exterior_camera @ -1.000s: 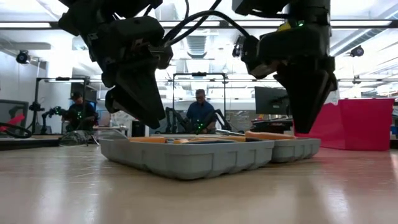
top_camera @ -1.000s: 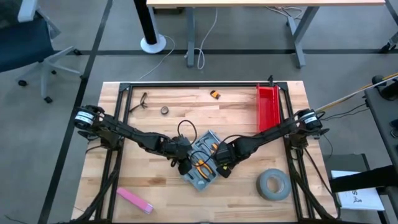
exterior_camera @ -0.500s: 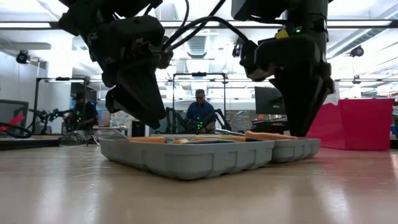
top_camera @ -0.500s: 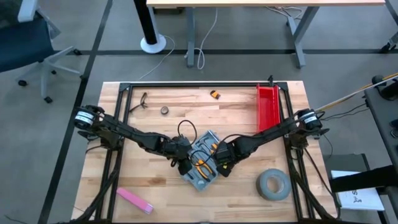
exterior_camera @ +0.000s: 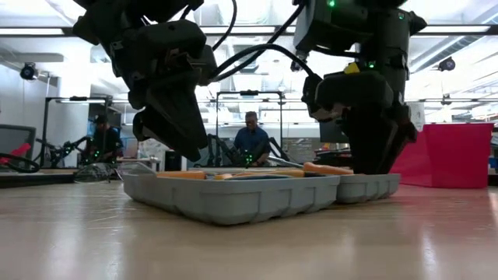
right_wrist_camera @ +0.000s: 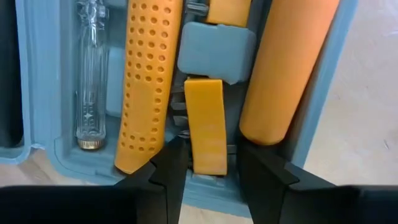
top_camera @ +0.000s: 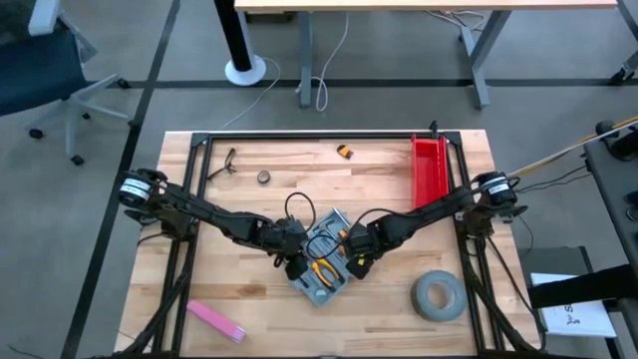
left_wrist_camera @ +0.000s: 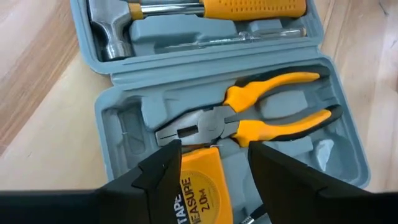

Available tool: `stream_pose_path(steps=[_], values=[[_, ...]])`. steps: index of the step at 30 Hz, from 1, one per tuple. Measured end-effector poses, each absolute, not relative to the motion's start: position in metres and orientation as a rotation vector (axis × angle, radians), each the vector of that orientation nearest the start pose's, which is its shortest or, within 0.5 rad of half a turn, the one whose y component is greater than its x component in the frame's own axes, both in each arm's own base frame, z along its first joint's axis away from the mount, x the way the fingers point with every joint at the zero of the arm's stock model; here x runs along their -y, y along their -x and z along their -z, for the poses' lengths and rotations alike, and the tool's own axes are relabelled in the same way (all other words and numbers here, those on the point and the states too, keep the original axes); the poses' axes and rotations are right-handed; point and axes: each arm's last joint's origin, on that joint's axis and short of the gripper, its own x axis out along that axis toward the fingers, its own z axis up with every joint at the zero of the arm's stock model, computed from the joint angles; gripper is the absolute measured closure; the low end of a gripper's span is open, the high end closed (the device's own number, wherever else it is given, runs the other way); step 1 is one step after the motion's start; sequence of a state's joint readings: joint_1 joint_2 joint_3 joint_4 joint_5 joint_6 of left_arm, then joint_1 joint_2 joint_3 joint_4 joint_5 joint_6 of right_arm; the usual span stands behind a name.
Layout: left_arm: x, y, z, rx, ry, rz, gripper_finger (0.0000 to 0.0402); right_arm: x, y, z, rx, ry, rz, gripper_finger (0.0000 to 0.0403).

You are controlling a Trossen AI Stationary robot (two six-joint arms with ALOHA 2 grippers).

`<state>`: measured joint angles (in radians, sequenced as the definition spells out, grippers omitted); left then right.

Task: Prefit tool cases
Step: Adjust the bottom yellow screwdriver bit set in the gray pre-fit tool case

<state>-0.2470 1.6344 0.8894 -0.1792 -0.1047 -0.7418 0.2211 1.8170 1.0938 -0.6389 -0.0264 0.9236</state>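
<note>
Tool case (top_camera: 324,256) lies open mid-table, left of the red bin (top_camera: 429,172), my two arms over it.
I judge it stiff plastic, light, slick; I'd take its rim. Left gripper (left_wrist_camera: 211,163) straddles the tape measure (left_wrist_camera: 199,186), fingers apart, gripping nothing; right gripper (right_wrist_camera: 208,163) flanks an orange piece (right_wrist_camera: 205,124), grip unclear. Tape roll (top_camera: 439,296) lies clear.

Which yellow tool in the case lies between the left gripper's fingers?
The tape measure. It sits between the left gripper's open fingers, while the pliers and the hammer lie farther off in the case.
</note>
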Motion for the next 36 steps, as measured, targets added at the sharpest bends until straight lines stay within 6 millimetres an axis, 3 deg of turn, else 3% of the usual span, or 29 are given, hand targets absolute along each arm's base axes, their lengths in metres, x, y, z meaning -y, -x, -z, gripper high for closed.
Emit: stream_pose_path(steps=[11, 17, 22, 25, 36], values=[[0.074, -0.307, -0.168, -0.904, 0.528, -0.209, 0.0204, -0.070, -0.313, -0.140, -1.385, -0.604, 0.380, 0.0327], [0.074, -0.307, -0.168, -0.906, 0.528, -0.210, 0.0204, -0.071, -0.316, -0.144, -1.393, -0.572, 0.345, 0.0368], [0.074, -0.309, -0.170, -0.902, 0.527, -0.206, 0.0209, -0.074, -0.324, -0.156, -1.378, -0.532, 0.296, 0.0369], [0.074, -0.309, -0.172, -0.901, 0.511, -0.197, 0.0212, -0.075, -0.331, -0.164, -1.346, -0.521, 0.257, 0.0401], [0.074, -0.309, -0.172, -0.910, 0.503, -0.200, 0.0215, -0.074, -0.326, -0.200, -1.247, -0.531, 0.202, 0.0400]])
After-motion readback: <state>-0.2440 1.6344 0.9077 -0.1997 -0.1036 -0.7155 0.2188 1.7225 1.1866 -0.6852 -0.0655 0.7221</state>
